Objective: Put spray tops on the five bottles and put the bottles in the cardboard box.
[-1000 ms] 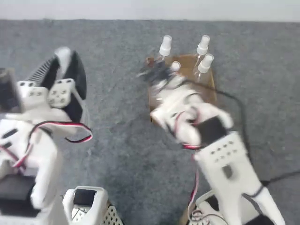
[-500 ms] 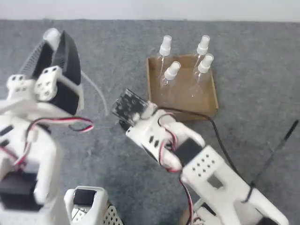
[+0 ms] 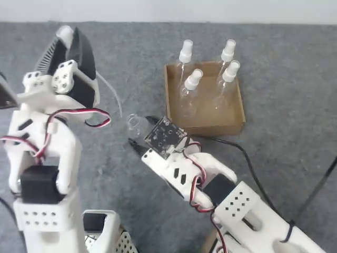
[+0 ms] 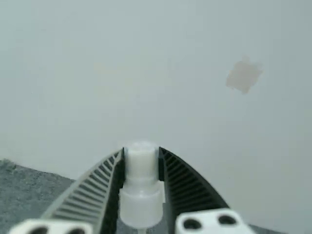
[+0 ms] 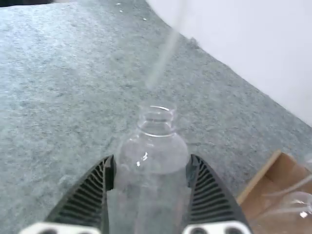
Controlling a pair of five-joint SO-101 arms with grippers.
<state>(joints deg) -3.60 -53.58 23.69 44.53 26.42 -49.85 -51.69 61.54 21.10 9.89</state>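
Back from box (image 3: 167, 100), right gripper (image 5: 151, 165) clasps bottle (image 5: 155, 141) on grey carpet (image 3: 131, 52); left gripper (image 4: 141, 152) pinches spray top (image 4: 141, 187).

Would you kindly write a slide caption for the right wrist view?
Right gripper holding an uncapped clear bottle on grey carpet, cardboard box corner beside it.

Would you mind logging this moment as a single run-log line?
left gripper: holds spray top, raised | right gripper: around uncapped bottle on carpet | cardboard box: four capped bottles inside
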